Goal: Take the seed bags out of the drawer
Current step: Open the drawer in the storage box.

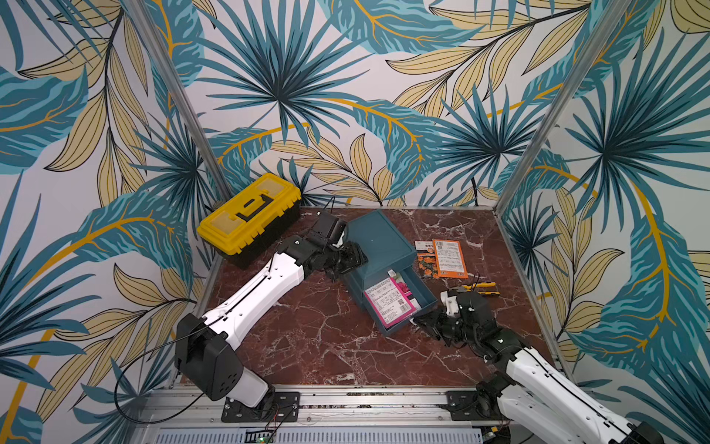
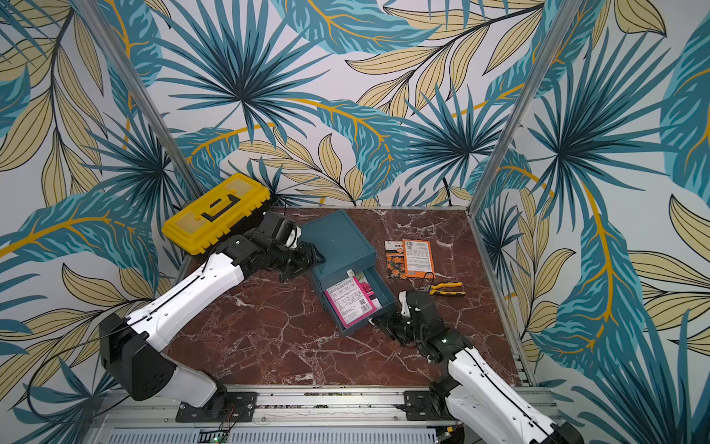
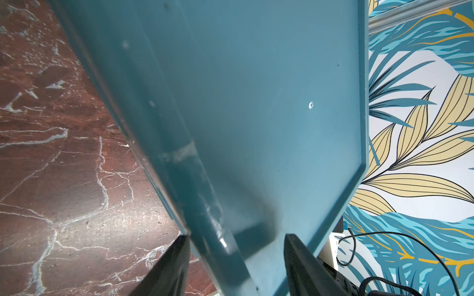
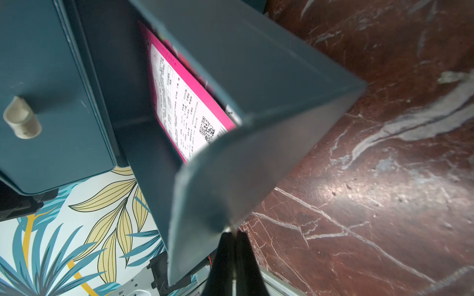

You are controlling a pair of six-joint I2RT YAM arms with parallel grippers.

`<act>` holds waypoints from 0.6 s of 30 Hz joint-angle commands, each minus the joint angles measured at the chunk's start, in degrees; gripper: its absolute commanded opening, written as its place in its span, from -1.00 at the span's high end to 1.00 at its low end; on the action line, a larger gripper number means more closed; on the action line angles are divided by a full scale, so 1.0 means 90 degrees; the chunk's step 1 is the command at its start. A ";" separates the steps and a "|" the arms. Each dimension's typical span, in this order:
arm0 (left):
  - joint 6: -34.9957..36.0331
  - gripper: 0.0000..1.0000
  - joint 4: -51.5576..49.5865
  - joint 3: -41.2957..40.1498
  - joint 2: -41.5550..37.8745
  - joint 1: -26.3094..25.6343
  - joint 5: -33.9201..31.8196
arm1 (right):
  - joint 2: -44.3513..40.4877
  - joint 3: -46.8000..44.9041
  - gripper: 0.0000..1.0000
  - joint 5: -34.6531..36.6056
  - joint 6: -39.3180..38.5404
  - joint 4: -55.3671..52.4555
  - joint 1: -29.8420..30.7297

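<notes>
Done: two flat orange seed bags [image 1: 447, 258] out on red marble worktop [image 1: 307, 338], beyond right gripper [image 4: 232, 233] | To do: flat magenta seed bags [image 1: 387, 303] in open teal plastic drawer [image 1: 422, 294], just past its tips | Grippers: right pinched shut at drawer front; left gripper [image 3: 236, 238] part open, clamping teal cabinet [image 1: 378, 238] | Print: I see QR codes; text too small to read

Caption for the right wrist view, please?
Right claw shut at the pulled-out drawer's front; a magenta seed bag lies inside.

Both top views look steeply down from the front over the whole table [image 1: 307, 346]; both wrist views face the blue drawer unit [image 3: 256, 102] at close range.
</notes>
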 commanded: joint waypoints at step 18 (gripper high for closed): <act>0.0046 -0.25 0.0333 0.0074 0.0166 -0.0062 0.0082 | -0.0223 0.0209 0.01 0.0468 -0.0859 -0.1670 0.0008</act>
